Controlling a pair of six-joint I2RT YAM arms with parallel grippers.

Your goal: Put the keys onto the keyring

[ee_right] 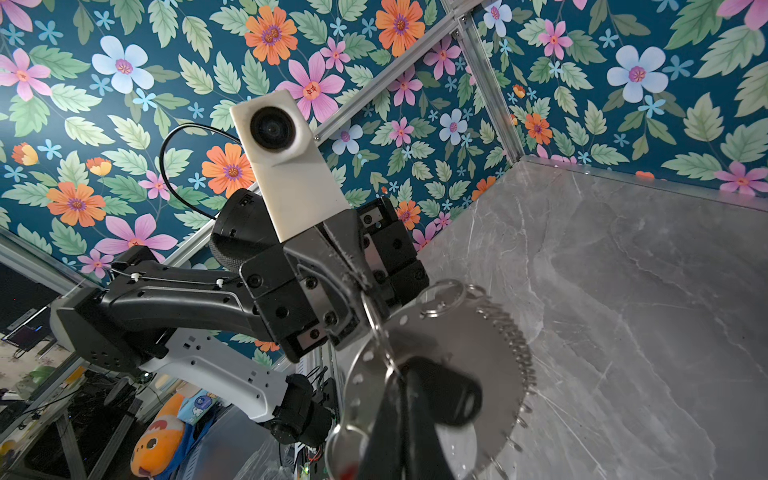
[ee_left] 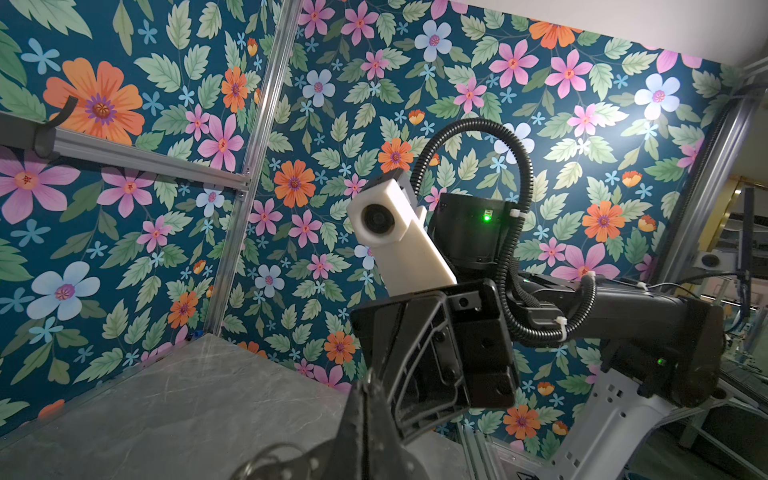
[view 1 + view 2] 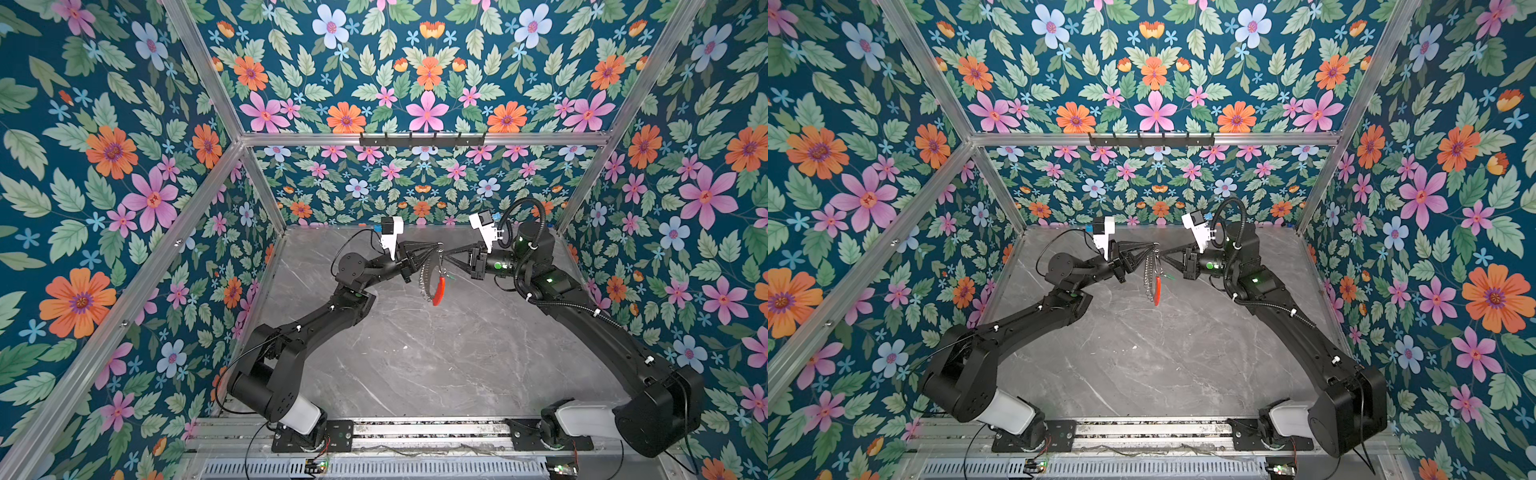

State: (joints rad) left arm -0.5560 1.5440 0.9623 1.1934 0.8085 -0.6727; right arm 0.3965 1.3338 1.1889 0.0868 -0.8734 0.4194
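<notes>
In both top views the keyring [image 3: 428, 277] [image 3: 1148, 277] hangs edge-on above the table, its red-orange arc [image 3: 439, 291] lowest. My left gripper [image 3: 439, 248] [image 2: 366, 384] is shut on its upper edge. In the right wrist view the hoop [image 1: 461, 332] shows as a grey plate fringed with split rings. My right gripper [image 3: 447, 254] [image 1: 400, 370] is shut, with its tips at a small ring next to the black fob key [image 1: 451, 395]. Whether it pinches that ring is unclear. A green tag [image 3: 449, 275] [image 3: 1169, 276] shows beside the arc.
The grey marble table [image 3: 415, 357] lies below both arms. A black hook rack [image 3: 422, 139] is fixed to the rear aluminium rail. Floral walls close in the left, right and back sides. The two arm bases stand at the front edge.
</notes>
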